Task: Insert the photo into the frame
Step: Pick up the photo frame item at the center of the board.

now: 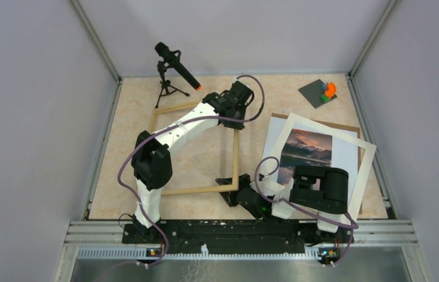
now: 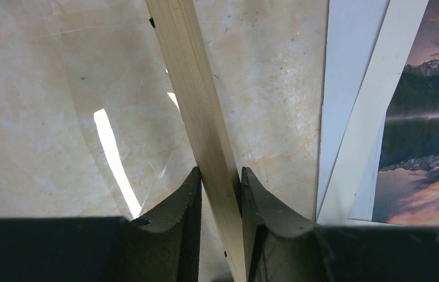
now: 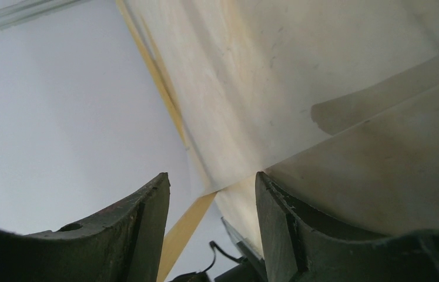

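The frame (image 1: 199, 189), thin light wood strips, lies left of centre on the beige table. My left gripper (image 1: 234, 119) is on the frame's right strip, short of the far corner. In the left wrist view that gripper (image 2: 220, 171) is shut on a strip of the frame (image 2: 196, 88). My right gripper (image 1: 227, 187) is at the near right corner. In the right wrist view it (image 3: 211, 176) stands open, with the frame's corner strip (image 3: 184, 232) in the gap and touching neither finger. The photo (image 1: 307, 150), a sunset over mountains and water, lies to the right under a white mat (image 1: 355, 144); the photo (image 2: 425, 117) also shows in the left wrist view.
A brown backing board (image 1: 346, 125) lies under the mat and photo. A black microphone on a small tripod (image 1: 173, 67) stands at the back left. A grey baseplate with coloured bricks (image 1: 321, 92) sits at the back right. Grey walls close in the table on three sides.
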Motion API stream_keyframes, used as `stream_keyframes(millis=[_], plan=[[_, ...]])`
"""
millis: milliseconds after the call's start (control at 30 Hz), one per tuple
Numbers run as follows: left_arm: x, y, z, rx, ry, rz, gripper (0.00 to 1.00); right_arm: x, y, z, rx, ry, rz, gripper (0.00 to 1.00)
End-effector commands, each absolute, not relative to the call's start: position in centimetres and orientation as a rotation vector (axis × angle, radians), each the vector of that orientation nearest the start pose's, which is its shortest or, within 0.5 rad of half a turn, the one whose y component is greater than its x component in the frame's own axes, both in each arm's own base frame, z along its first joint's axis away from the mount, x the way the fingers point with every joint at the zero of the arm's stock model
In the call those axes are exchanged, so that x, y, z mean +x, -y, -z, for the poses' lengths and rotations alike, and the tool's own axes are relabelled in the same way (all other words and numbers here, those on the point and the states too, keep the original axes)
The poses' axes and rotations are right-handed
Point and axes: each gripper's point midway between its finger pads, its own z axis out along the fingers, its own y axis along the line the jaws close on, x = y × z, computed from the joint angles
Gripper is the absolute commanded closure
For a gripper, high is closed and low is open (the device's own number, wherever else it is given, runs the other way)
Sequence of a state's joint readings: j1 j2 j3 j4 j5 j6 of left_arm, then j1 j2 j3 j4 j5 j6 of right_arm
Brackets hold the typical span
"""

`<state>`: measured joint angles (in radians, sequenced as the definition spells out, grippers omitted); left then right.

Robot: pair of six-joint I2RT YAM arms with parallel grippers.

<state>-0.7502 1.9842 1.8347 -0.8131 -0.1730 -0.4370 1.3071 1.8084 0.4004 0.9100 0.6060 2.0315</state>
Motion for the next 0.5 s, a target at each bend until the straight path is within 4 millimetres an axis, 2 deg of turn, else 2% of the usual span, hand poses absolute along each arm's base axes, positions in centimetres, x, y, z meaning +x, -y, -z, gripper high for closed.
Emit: stream_keyframes(millis=[0,133,300,467], plan=[[37.5,33.3,-20.0,0.344,-2.356,0.363,1.00,16.8,-33.8,-0.4,1.162,-2.079,-1.145,0.44],[37.7,33.4,-20.0,0.343,-2.352,0.367,1.00,15.7,-33.9,0.8,1.150,-2.191,-1.048,0.45],[37.9,33.2,-20.2,0.338,-2.349,0.365,1.00,15.4,-32.8,1.2,1.162,-2.199,-0.991,0.45],[37.8,33.4,-20.4,0.338,-2.346,0.385,1.00,16.7,-32.8,0.7,1.193,-2.091,-1.050,0.46]])
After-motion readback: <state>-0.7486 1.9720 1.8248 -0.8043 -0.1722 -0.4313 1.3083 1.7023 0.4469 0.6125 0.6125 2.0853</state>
